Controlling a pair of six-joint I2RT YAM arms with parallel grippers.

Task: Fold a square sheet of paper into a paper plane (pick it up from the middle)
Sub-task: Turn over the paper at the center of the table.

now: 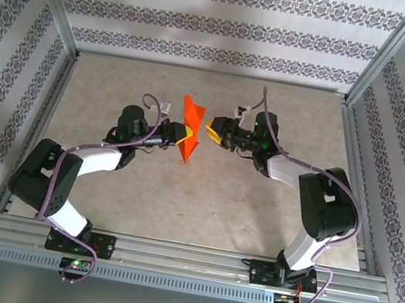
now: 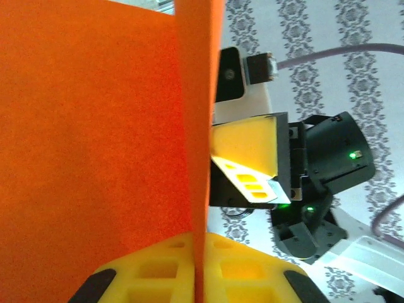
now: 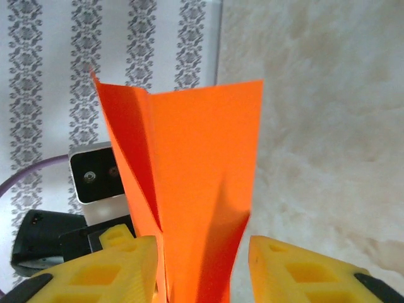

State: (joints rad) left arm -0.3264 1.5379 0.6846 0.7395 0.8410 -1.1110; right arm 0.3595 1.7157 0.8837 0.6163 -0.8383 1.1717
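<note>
Jaws of the left gripper (image 1: 180,138) and right gripper (image 1: 211,129) flank the paper plane (image 1: 191,118) over the table (image 1: 217,201) in the top view, tip toward the near edge; left wrist view, left jaws clamped on it, orange blocking half the scene; right wrist view, right jaws apart just short of its upright fold.

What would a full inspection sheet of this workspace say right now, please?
Surface: beige mottled table top, flat and bare around the arms.
Job's things: orange paper plane, partly folded with creases, held upright between the two grippers.
Clutter: nothing seen.
Grippers: left gripper shut on the paper's edge; right gripper open, its fingers just short of the paper.
Cables: purple cables run along both arms, clear of the paper.
Surroundings: patterned walls and a metal frame.
</note>
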